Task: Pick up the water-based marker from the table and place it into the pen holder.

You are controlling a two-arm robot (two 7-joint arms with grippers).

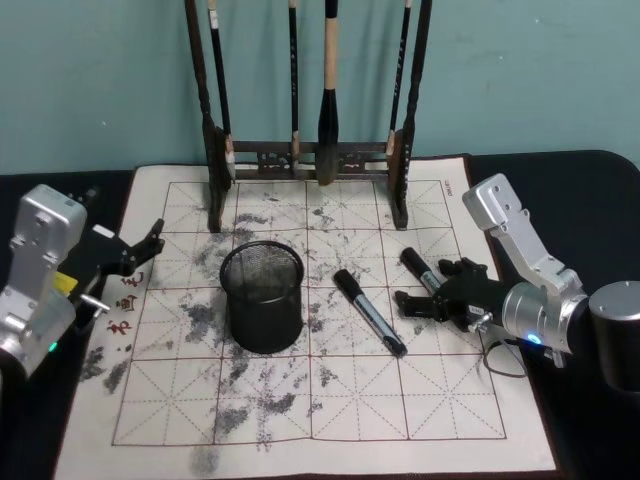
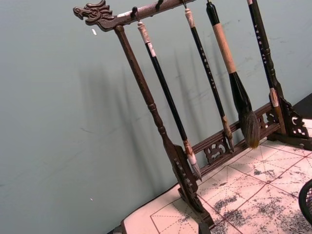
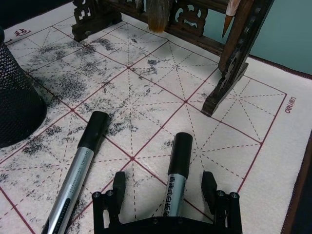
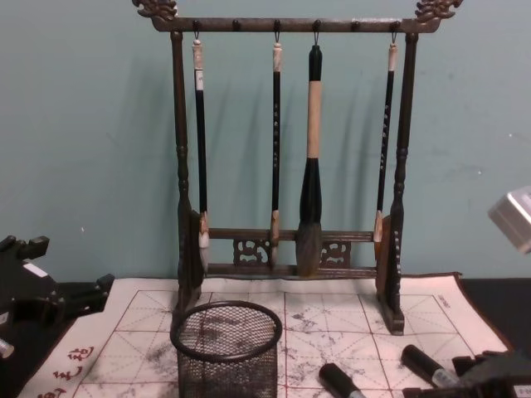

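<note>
From the head view, the pen holder [image 1: 262, 297] stood upright on the ink-stained mat [image 1: 300, 400], left of centre. Two markers lay flat to its right. The right end effector [image 1: 422, 283] sat low over the marker [image 1: 415, 266] nearer the mat's right edge. The second marker [image 1: 368, 311] lay between that one and the holder.

The right wrist view made the grip plain. The fingers [image 3: 119, 183] stood apart, one on each side of the marker's grey barrel, with a gap on both sides. The marker's rear end ran out of sight under the end effector's body. Its black cap pointed toward the right foot of the brush rack [image 3: 234, 63].

The chest view showed the rack's full height with four brushes [image 4: 314, 149] hanging from it, but cut both markers off at its lower edge. The left wrist view caught only a sliver of the holder's mesh at its border.

The left end effector [image 1: 150, 250] hung over the mat's left edge, its fingers seemingly apart, well away from the holder.

Open grid squares lay in front of the holder and markers. The dark surface [image 1: 590, 200] showed beyond the mat's right edge.
</note>
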